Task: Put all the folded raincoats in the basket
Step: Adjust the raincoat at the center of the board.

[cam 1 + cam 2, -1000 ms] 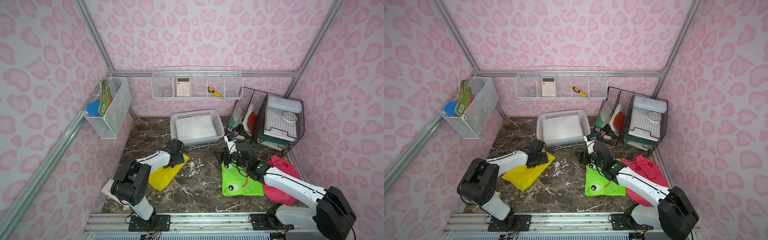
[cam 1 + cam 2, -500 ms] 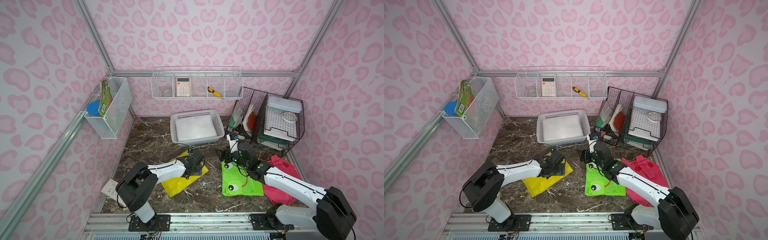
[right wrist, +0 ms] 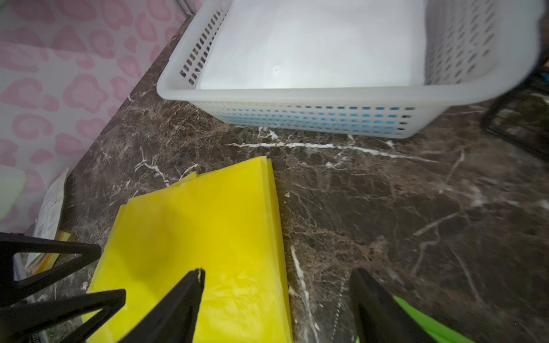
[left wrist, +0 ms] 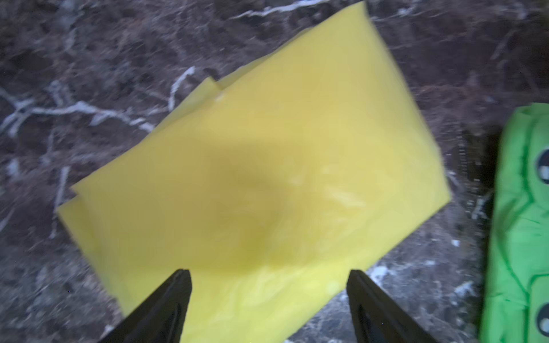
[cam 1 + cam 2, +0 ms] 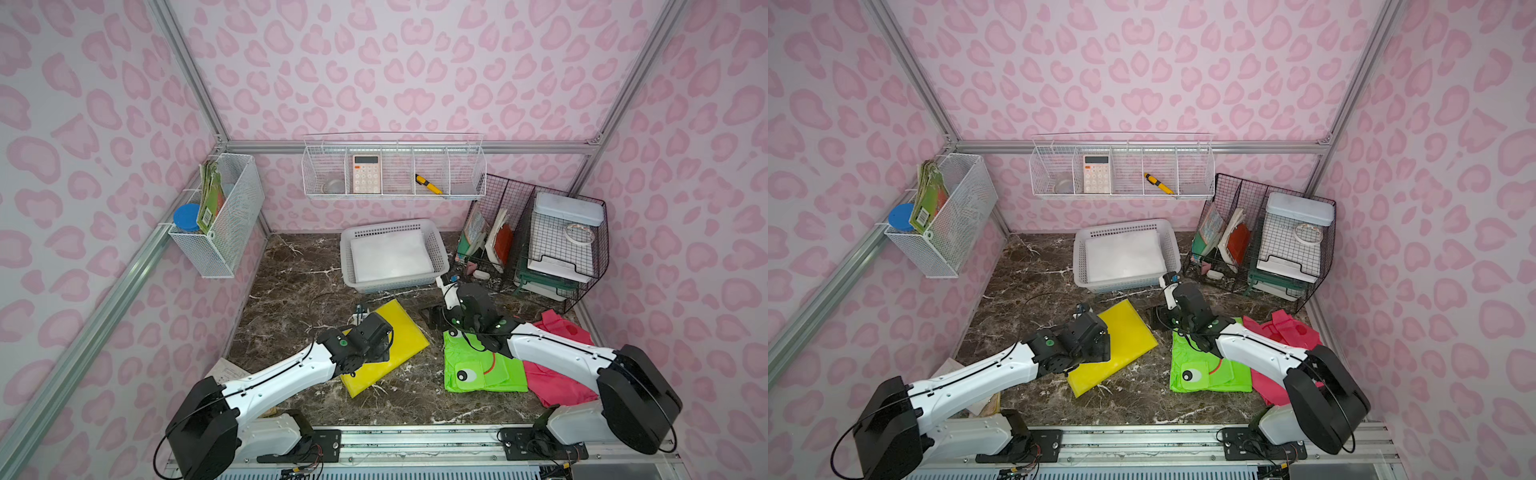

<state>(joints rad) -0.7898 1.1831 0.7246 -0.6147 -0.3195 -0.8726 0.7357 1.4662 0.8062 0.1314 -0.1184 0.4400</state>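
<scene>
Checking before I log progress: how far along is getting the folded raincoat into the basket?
Done: a white folded sheet already lies in the basket. In hand: the yellow raincoat lies folded on the table, the left jaws open above it, gripping nothing; the right jaws open near its edge. Left: grasp it, carry it, drop it in the basket.

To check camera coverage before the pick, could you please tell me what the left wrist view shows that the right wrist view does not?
Only the left wrist view: the printed eyes on the green raincoat. Only the right wrist view: the white basket, holding a white folded item, and the pink patterned wall. Both: the yellow folded raincoat flat on the marble table, a strip of the green raincoat, and that arm's own open, empty end effector: left end effector, right end effector.
</scene>
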